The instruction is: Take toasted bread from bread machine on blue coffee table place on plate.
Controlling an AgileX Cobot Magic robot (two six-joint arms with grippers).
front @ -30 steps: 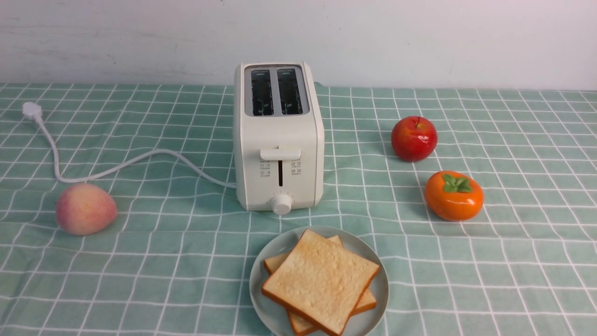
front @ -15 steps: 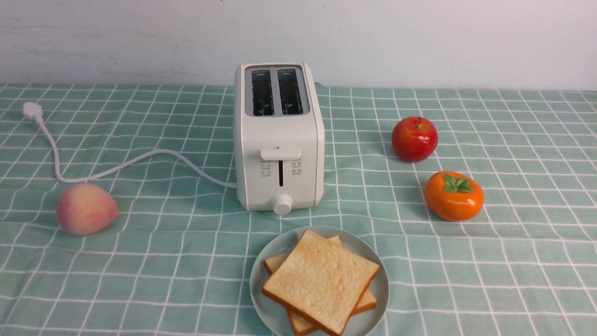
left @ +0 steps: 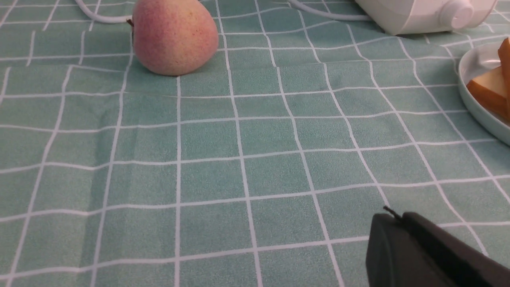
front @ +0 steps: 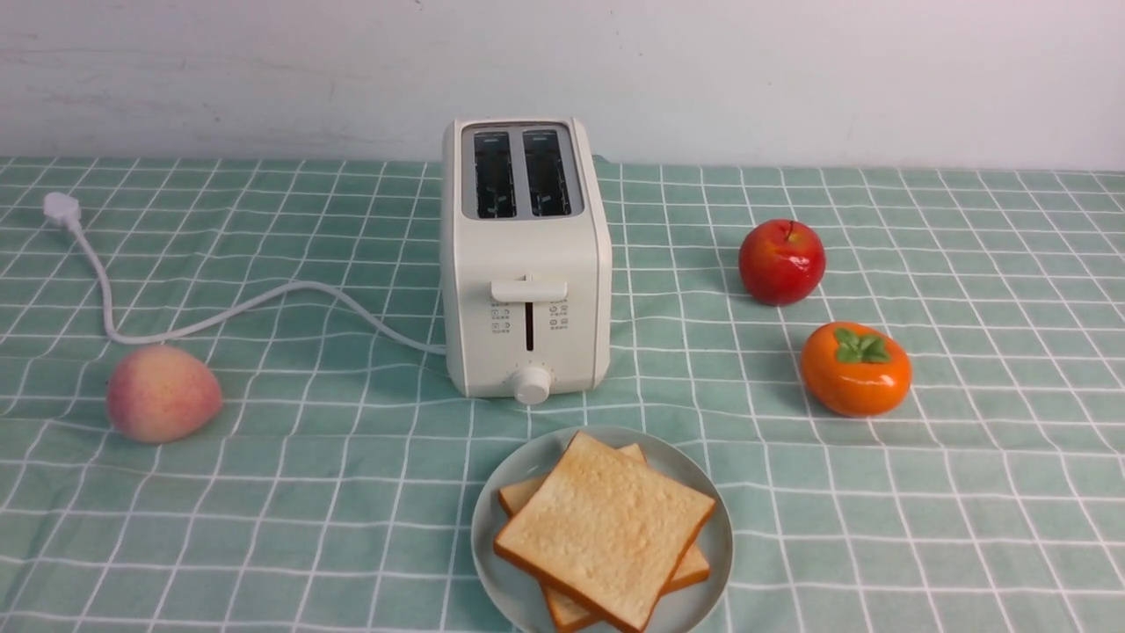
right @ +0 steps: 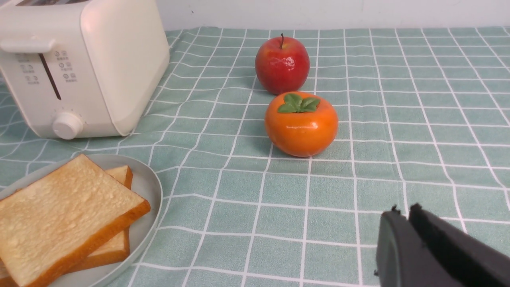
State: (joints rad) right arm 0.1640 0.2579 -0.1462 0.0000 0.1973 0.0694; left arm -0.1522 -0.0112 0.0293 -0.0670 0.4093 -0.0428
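Two slices of toasted bread (front: 605, 527) lie stacked on the pale grey plate (front: 514, 479) at the front of the blue coffee table (front: 967, 492). They also show in the right wrist view (right: 63, 213). The cream bread machine (front: 526, 264) stands behind the plate, both slots empty and its lever up. Neither arm shows in the front view. My left gripper (left: 392, 217) is shut and empty, low over the cloth. My right gripper (right: 403, 213) is shut and empty, apart from the plate (right: 149, 185).
A peach (front: 163, 393) lies at the left, near the toaster's white cord (front: 264, 303) and plug. A red apple (front: 780, 261) and an orange persimmon (front: 855, 368) sit at the right. A white wall runs behind the table.
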